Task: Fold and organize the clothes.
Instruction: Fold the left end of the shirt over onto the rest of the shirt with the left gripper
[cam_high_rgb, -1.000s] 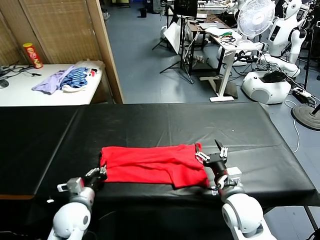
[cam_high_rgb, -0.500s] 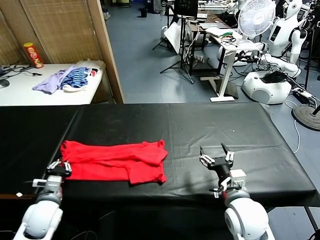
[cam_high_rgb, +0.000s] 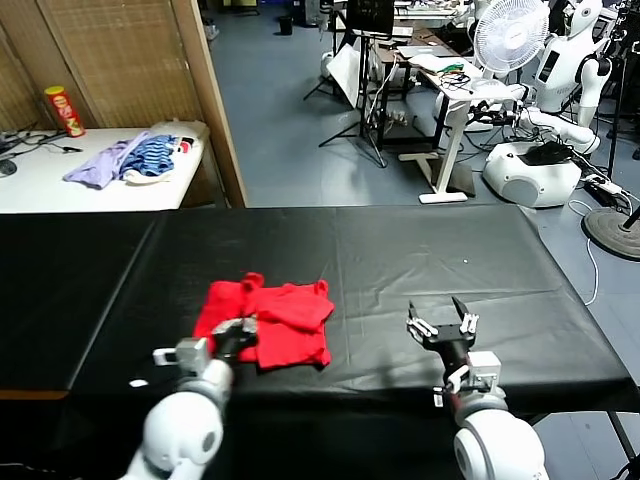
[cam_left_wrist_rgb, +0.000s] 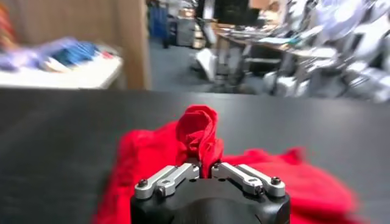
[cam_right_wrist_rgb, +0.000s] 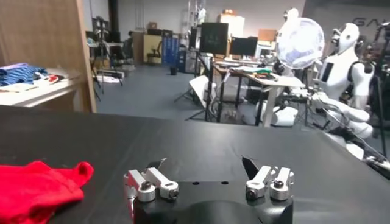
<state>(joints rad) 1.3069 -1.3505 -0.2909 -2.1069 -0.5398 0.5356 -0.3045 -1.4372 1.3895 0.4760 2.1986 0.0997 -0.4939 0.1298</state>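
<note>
Red T-shirt (cam_high_rgb: 268, 322): bunched on the black table (cam_high_rgb: 420, 250), left of centre, near the front edge. Left gripper (cam_high_rgb: 238, 335): jaws pinched on a raised fold of the shirt's left end. Right gripper (cam_high_rgb: 441, 328): jaws wide apart, holding nothing, over bare table well right of the shirt.

Red T-shirt (cam_high_rgb: 268, 320); black table (cam_high_rgb: 420, 250); blue-striped garment (cam_high_rgb: 152, 156).
</note>
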